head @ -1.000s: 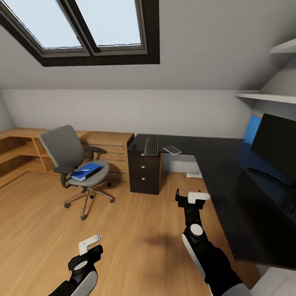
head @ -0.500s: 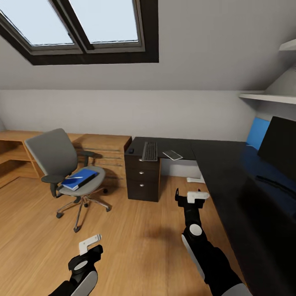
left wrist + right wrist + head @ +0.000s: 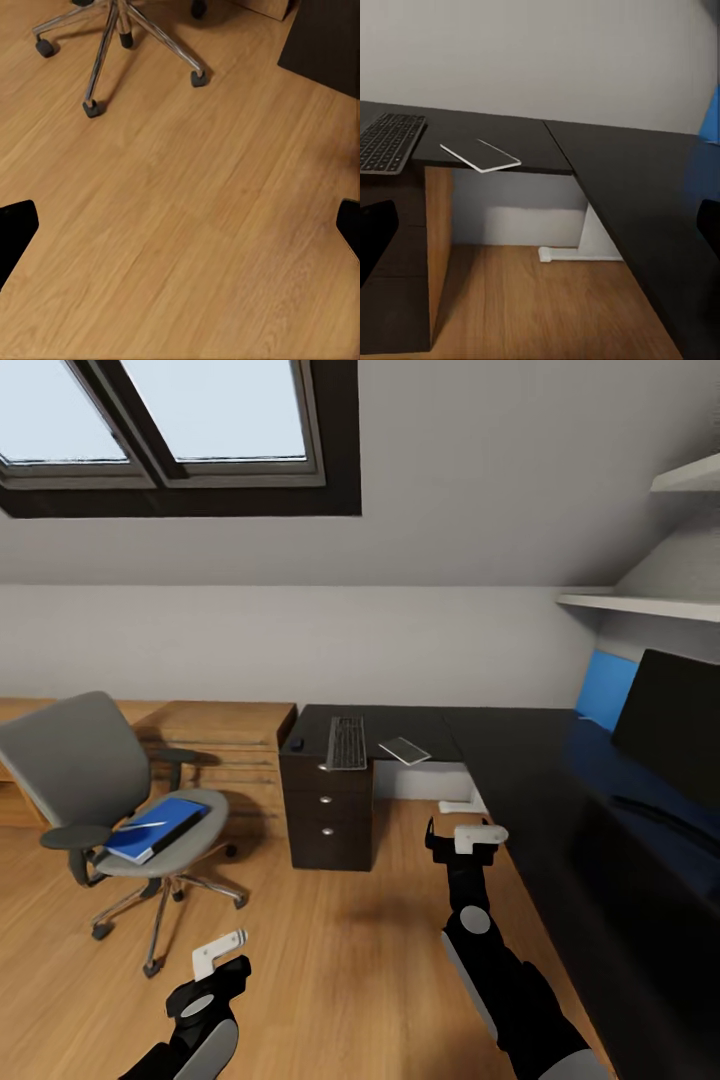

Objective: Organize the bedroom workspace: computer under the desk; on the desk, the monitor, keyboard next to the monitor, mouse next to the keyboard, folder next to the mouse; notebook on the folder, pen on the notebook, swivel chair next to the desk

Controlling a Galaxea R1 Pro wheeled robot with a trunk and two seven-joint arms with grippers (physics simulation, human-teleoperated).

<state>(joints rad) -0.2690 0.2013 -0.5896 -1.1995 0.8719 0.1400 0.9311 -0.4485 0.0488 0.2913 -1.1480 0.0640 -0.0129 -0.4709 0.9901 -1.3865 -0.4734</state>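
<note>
Desk [image 3: 520, 760]: glossy black L-shaped top, running from the 12 o'clock centre of the head view round to 4 o'clock, with a blue rear panel [image 3: 603, 690] at 3 o'clock and a dark three-knob drawer unit [image 3: 328, 815] under its far-left end. One white leg [image 3: 592, 240] shows on the wooden floor [image 3: 187, 225].

Swivel chair [image 3: 70, 760]: grey, tall back, dark armrests, chrome star base on casters; stands at 9 o'clock, well apart from the desk (its base and casters [image 3: 112, 45] also show in the left wrist view).

Monitor [image 3: 672, 725]: black screen, upright on the desk at 3 o'clock, just in front of the blue panel.

Keyboard [image 3: 347, 742]: dark, long, lying on the desk above the drawer unit, at 12 o'clock.

Folder [image 3: 155, 830]: bright blue, flat on the chair seat.

Notebook [image 3: 405, 751]: small grey rectangle with pale edge, on the desk just beside the keyboard, one corner overhanging the front edge.

Pen [image 3: 138, 826]: thin whitish stick lying on top of the folder.

Mouse [image 3: 296, 743]: small black, on the desk corner at the keyboard's other side.

Left gripper [image 3: 217, 952]: at 7 o'clock, above the floor, fingers parted, holding nothing.

Right gripper [image 3: 466, 837]: at 5 o'clock, near the desk's front edge, fingers parted, likewise unladen.
</note>
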